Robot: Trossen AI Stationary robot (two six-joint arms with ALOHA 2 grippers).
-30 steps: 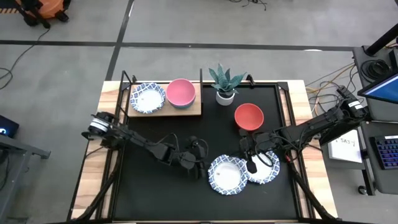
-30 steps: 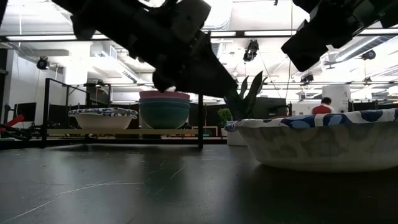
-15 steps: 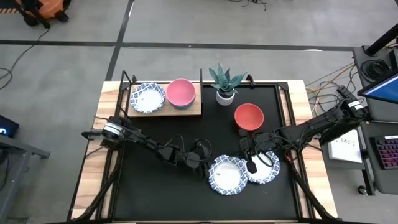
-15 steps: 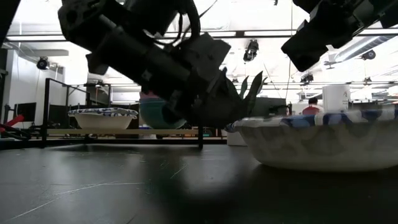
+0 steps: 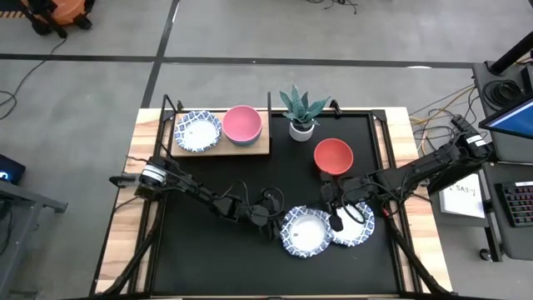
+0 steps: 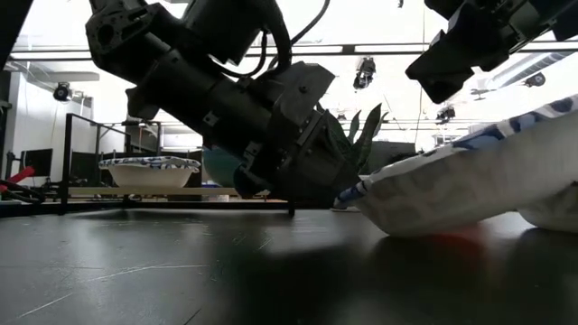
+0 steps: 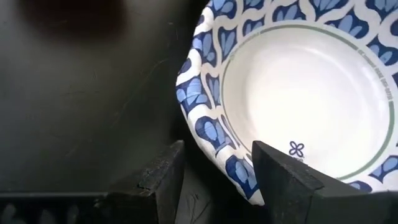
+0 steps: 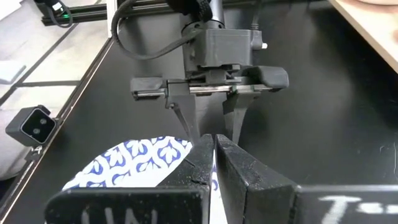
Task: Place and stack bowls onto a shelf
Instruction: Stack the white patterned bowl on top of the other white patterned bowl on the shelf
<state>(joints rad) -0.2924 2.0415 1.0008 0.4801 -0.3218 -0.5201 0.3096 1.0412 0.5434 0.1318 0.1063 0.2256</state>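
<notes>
— Where do we have the left gripper [image 5: 277, 225]?

— Low on the black table [image 5: 208, 179], at the left rim of the nearer patterned bowl [image 5: 306, 232]. Our fingers [image 7: 163, 174] are spread, one on each side of the rim, and that bowl sits tilted in the low view.

— And the right gripper [image 5: 335, 218]?

— Closed and empty, hovering above the second patterned bowl [image 5: 358, 227], just right of the first.

— The rest?

— The red bowl [image 5: 333, 156] sits farther back. On the shelf [image 5: 246, 148], far left, we see a patterned bowl [image 5: 198, 131] beside a pink-topped stack [image 5: 242, 123].
</notes>
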